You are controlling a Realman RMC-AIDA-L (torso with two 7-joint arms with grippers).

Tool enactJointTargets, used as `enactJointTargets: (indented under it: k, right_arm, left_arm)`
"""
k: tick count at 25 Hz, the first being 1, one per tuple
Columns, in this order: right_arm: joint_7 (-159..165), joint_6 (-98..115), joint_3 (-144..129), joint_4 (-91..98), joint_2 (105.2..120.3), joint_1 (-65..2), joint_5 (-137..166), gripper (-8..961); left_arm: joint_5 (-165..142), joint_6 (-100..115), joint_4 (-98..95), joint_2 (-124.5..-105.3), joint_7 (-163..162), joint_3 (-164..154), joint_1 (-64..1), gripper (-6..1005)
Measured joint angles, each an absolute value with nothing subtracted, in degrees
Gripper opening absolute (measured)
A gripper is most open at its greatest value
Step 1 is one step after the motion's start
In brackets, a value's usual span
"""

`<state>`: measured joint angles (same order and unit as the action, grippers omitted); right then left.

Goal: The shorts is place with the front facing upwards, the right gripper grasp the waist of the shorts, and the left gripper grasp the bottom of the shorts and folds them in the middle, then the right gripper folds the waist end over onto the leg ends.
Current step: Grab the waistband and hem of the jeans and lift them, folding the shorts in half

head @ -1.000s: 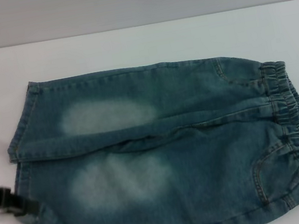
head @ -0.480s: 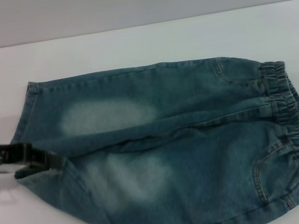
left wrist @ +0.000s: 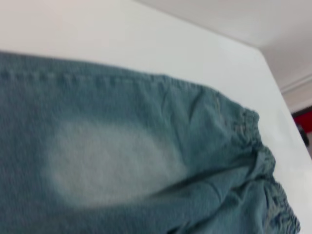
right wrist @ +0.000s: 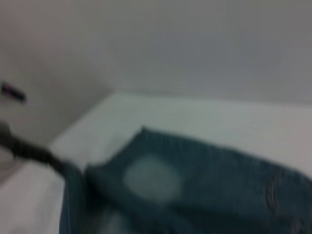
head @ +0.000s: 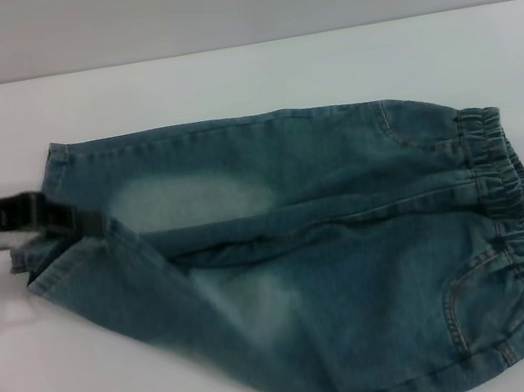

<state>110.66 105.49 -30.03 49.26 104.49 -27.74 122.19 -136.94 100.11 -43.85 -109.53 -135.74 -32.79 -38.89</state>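
Lifting near leg hem, all-black left gripper (head: 70,228), clamped on denim, has carried it up across far leg since second ago; blue-green denim shorts (head: 351,241) on white table (head: 221,76); lengthwise fold half-done. Right gripper unseen.

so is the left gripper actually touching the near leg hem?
Touching. In the head view the left gripper is clamped on the near leg hem of the shorts, with the cloth lifted and bunched at its tip.
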Motion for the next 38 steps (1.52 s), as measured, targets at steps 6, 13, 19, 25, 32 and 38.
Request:
enactJointTargets:
  k: [6, 13, 19, 25, 32, 38]
  right_arm:
    - [111.08, 105.35, -34.74, 50.1, 105.6, -29.9, 134.5, 583]
    - [111.02, 102.78, -36.02, 50.05, 108.89, -33.11, 147.95, 585]
    - [110.78, 101.76, -37.85, 49.35, 110.98, -34.37, 151.15, 584]
    - [110.97, 100.73, -40.51, 47.21, 111.62, -35.06, 153.1, 584]
    - [111.05, 99.73, -41.76, 45.99, 111.61, -35.58, 154.56, 584]
    - [110.93, 100.01, -41.65, 46.16, 112.12, -35.91, 154.38, 584]
  left_arm:
    - [-135.63, 98.62, -43.86, -108.92, -136.06, -32.09, -38.82, 36]
    - [-135.6, 98.05, -43.86, -108.89, -136.03, -32.17, -39.39, 35]
    - [-135.64, 97.54, -43.79, -108.89, -135.68, -32.49, -39.4, 35]
    - [-135.76, 97.29, -43.73, -108.88, -135.76, -32.45, -39.23, 35]
    - [-135.74, 96.87, -43.76, -108.8, -135.93, -32.56, -39.16, 36]
    - [-135.92, 96.76, -43.46, -108.86, -135.62, -32.6, -39.31, 36]
